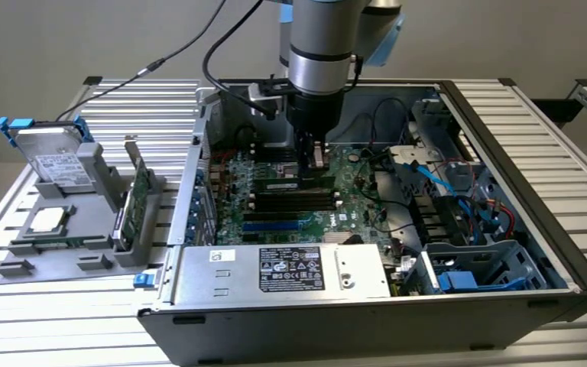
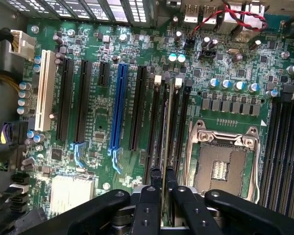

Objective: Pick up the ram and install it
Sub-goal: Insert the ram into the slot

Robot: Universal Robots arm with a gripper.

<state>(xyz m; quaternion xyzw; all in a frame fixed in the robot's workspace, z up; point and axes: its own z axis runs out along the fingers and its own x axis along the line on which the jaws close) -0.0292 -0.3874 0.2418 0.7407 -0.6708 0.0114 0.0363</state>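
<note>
Ram (image 2: 165, 127) stands on edge among the memory slots (image 2: 154, 132), beside the CPU socket (image 2: 220, 164). My gripper (image 2: 163, 181) is closed narrow on it at mid-length. I judge it light, stiff, thin and fragile. It is best held by the upper edge, clear of the contacts.

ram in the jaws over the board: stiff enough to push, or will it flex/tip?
Likely stiff: the ram shows as a straight, thin edge between the shut jaws, with no bow. Probably light, since it is so slim beside the slots. Apt to tip: it stands on its narrow edge, so an off-line push may rock it.
</note>
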